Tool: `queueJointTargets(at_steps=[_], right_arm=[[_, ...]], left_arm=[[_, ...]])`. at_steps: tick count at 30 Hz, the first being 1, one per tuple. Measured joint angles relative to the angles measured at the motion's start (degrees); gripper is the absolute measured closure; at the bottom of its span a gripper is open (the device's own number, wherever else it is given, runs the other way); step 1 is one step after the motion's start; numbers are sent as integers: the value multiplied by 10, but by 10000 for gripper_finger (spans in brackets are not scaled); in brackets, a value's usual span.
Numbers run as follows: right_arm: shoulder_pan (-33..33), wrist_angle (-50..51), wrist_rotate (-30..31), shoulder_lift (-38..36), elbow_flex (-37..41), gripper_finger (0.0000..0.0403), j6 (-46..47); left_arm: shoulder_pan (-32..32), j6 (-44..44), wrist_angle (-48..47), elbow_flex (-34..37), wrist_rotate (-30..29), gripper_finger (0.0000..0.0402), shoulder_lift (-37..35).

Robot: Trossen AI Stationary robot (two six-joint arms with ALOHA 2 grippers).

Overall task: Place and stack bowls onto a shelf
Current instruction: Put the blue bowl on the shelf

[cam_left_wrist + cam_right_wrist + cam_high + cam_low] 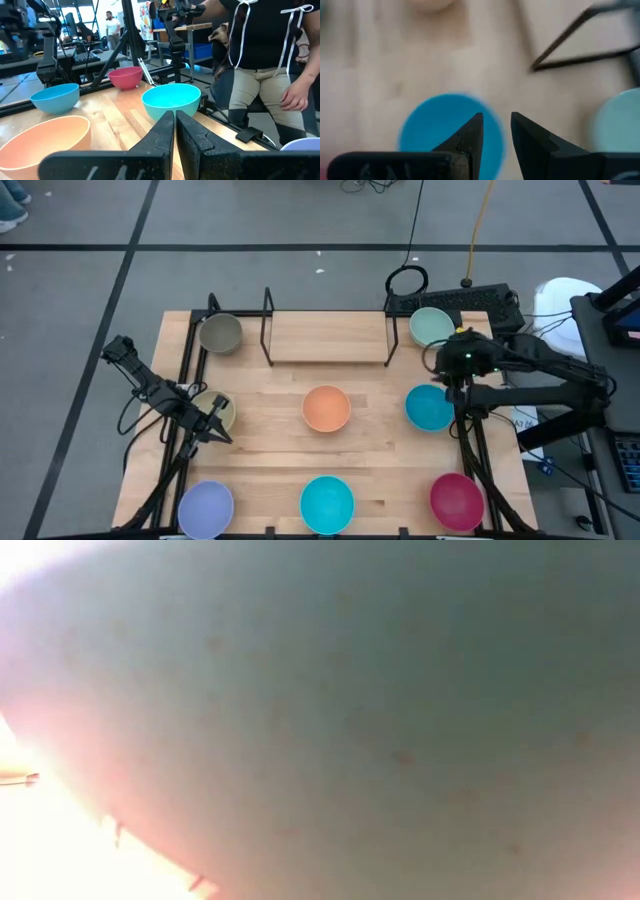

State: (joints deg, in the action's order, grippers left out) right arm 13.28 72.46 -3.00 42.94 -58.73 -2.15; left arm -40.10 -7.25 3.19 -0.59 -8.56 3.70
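**Right gripper poised over the blue bowl, shelf bare**

A light wooden tabletop [370,470] sits on grey floor taped in black lines, and in the left wrist view a person stands past its near edge.

The right gripper [496,131] looks down with its two dark fingers a narrow gap apart and nothing between them. The blue bowl [449,129] lies directly under them, one fingertip [472,127] over its rim and the other just off its edge, so my guess is a short descent onto that rim comes next. From above, the right gripper [458,385] hangs just shelf-side of the blue bowl [428,408]. Being round, the bowl has no long axis to line up with.

Taking the shelf [325,338] as landmark, its board holds nothing. The mint bowl [431,326] sits just off its right end and the grey-olive bowl [220,333] off its left. The orange bowl [326,408] lies in front of its middle, the blue one in front of its right end.

The left gripper [175,131] waits far from the shelf's left end, fingers closed together, empty, over the beige bowl [226,412].
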Motion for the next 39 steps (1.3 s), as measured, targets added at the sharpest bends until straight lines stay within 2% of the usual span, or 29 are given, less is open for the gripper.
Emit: queueJointTargets(at_steps=[3, 5, 14, 21, 39], right_arm=[[0, 7, -79, 34, 0, 309, 7], [0, 6, -107, 55, 0, 309, 6], [-23, 7, -106, 136, 0, 309, 13], [-33, 7, -106, 164, 0, 309, 20], [-72, -17, -108, 202, 5, 310, 301]], left_arm=[[0, 0, 0, 0, 0, 378, 0], [0, 0, 0, 0, 0, 378, 0], [0, 0, 0, 0, 0, 378, 0], [0, 0, 0, 0, 0, 378, 0], [0, 0, 0, 0, 0, 378, 0]])
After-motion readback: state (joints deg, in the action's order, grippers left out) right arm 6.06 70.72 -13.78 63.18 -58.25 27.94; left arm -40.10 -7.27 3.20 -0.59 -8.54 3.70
